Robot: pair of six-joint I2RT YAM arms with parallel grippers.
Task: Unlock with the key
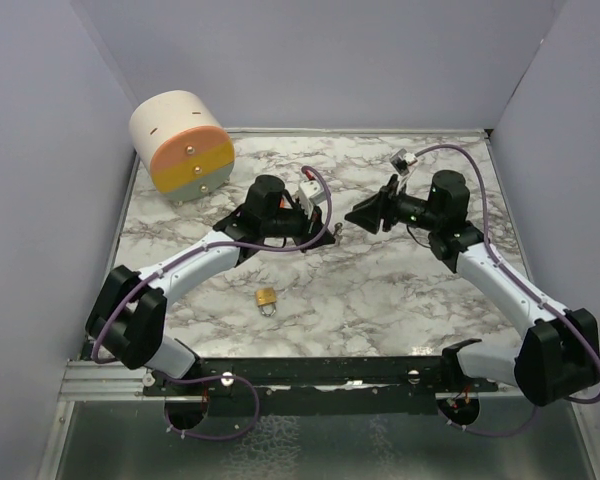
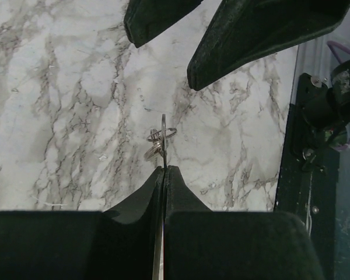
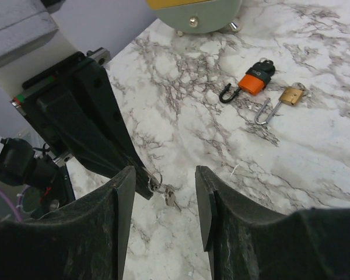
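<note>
White-and-grey marbled surface (image 1: 400, 290), both arms reaching in over its middle, tips facing each other and nearly meeting. Left gripper (image 2: 164, 171) is pressed together, pinching the small silver keys on a steel split ring (image 3: 168, 197) by the ring; the keys dangle below its tip, long axis roughly vertical, clear of the surface. Right gripper (image 1: 355, 214) is spread, pointed straight at that tip, with the keys hanging just ahead of its two fingers and touching neither as far as I can tell. Small brass padlock with a long silver shackle (image 1: 267, 297) lies flat on the surface, well apart from both grippers, on the near side of the left arm, so the left arm is closer. My read: a key handover comes next, and it hinges on the right gripper closing square on a blade that hangs free and can swing.
</note>
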